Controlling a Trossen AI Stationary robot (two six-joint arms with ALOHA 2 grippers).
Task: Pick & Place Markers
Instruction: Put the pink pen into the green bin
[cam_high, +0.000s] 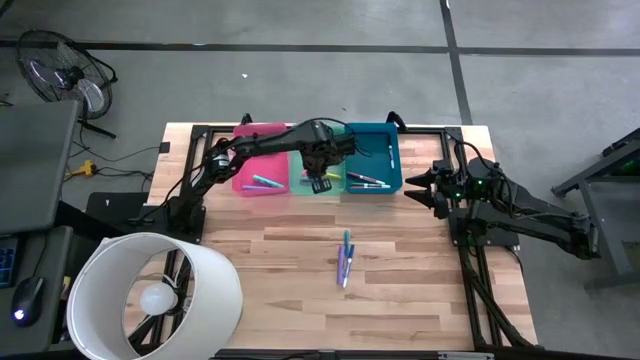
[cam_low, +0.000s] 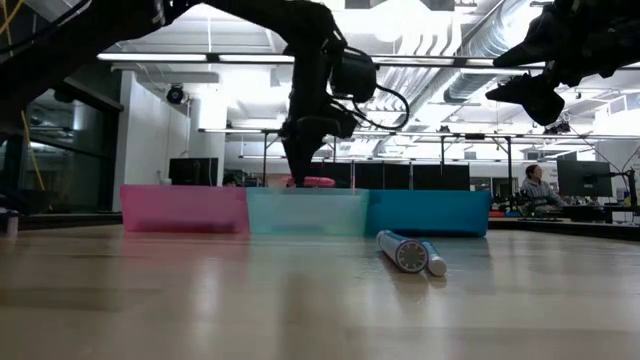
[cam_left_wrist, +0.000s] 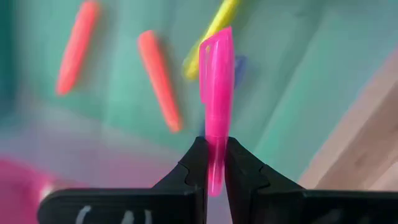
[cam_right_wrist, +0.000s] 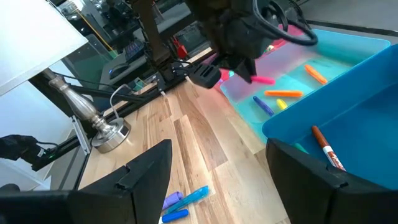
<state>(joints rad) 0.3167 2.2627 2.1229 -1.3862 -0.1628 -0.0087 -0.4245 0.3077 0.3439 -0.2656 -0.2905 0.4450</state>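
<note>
Loose markers (cam_high: 345, 262) lie mid-tabletop, near the front half, apart from the bins. Left tool (cam_high: 320, 185) is clamped on a pink marker (cam_left_wrist: 216, 93), hanging over the green bin (cam_high: 318, 172) at the far edge, other markers inside. Right tool (cam_high: 418, 187) waits with fingers wide beside the blue bin (cam_high: 392, 186).

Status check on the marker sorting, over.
Left gripper shut on pink marker, above green bin. Right gripper open, waiting beside blue bin. Loose markers mid-table. Nothing blocking.
</note>
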